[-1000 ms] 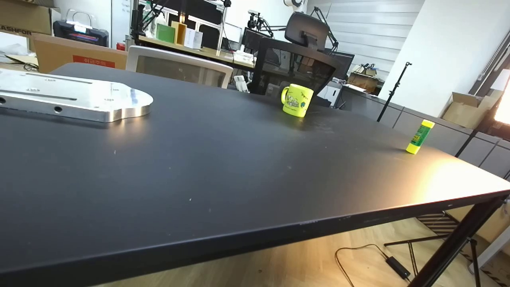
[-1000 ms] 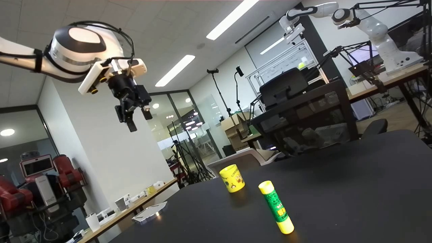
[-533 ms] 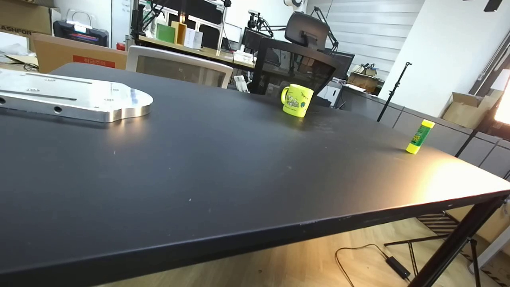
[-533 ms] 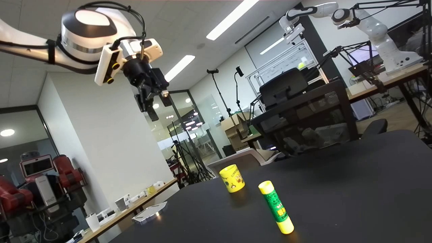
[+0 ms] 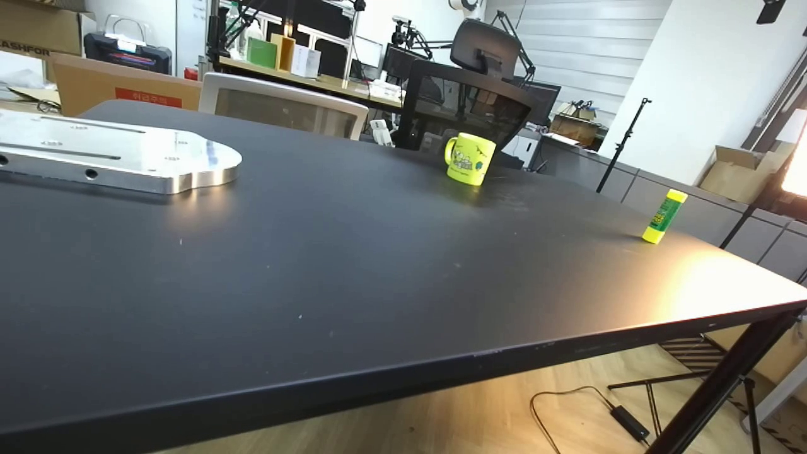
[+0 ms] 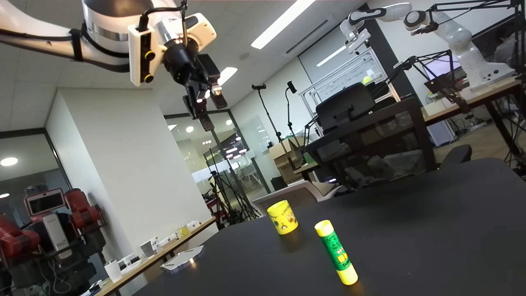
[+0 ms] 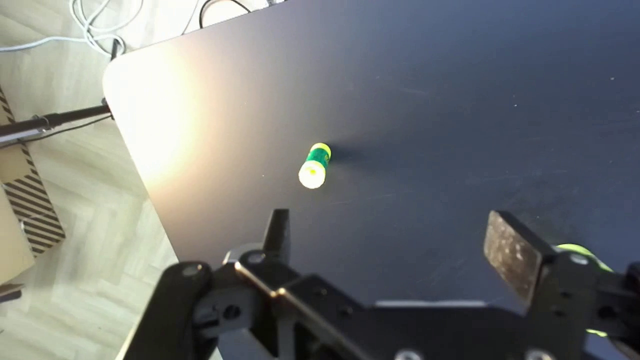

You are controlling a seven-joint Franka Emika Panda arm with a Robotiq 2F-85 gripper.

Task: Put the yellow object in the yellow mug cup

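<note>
Yellow-capped cylindrical glue stick [image 6: 336,252] upright on matte black table [image 6: 427,242], yellow mug [image 6: 282,217] at its ten o'clock in an exterior view, shiny metal plate [image 6: 183,259] at nine, spread-fingered gripper [image 6: 213,112] at eleven

A warm-white light [image 5: 795,165] glares at the right edge of an exterior view, and an amber sheen lies over the near corner of the dark desk [image 5: 391,258]. Ceiling lights [image 6: 283,23] burn out to flat white in an exterior view. In the wrist view, a desk corner bleaches white, the yellow-and-green stick [image 7: 317,162] has an overexposed top and a soft shadow running right, and the hand [image 7: 387,225] is dark.
</note>
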